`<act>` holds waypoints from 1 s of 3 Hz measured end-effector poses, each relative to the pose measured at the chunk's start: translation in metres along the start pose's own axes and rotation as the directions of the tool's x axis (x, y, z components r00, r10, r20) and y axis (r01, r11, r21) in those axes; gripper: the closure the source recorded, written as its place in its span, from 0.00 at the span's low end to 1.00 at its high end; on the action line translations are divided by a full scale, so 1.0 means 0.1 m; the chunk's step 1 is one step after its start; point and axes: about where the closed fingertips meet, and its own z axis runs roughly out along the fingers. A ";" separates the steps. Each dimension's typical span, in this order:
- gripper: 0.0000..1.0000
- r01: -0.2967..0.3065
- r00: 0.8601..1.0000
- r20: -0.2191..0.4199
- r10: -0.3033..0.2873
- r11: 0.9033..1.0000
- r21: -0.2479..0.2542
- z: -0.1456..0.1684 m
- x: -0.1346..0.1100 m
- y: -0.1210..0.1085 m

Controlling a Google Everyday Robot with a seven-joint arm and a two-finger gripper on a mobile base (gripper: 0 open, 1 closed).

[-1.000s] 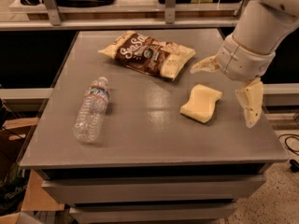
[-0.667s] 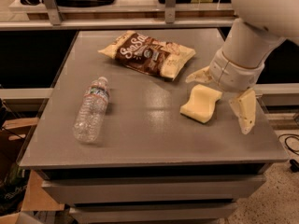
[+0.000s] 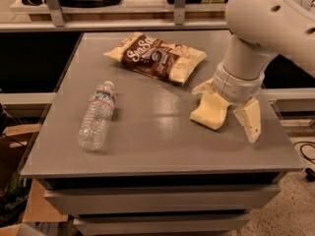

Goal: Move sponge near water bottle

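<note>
The pale yellow sponge (image 3: 209, 112) lies flat on the right side of the grey table (image 3: 147, 146). My gripper (image 3: 226, 105) hangs from the white arm directly over it, open, with one finger (image 3: 249, 121) on the sponge's right and the other at its upper left. The sponge's top end is hidden under the wrist. The clear water bottle (image 3: 97, 115) lies on its side at the table's left, cap pointing away, well apart from the sponge.
A cream-and-brown chip bag (image 3: 155, 57) lies at the back middle of the table. The table's right edge is close beside the right finger. Shelving and a rail run behind the table; floor and boxes show below.
The arm has moved left and down, bringing the open gripper from beside the sponge to straddling it. The sponge, bottle and bag have not moved.
</note>
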 end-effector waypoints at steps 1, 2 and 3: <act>0.18 -0.003 1.000 0.000 0.003 1.000 -0.017 0.06 0.06 -0.05; 0.41 -0.006 1.000 0.000 0.006 1.000 -0.025 0.07 0.11 -0.09; 0.65 -0.006 1.000 0.000 0.006 1.000 -0.026 0.02 0.11 -0.10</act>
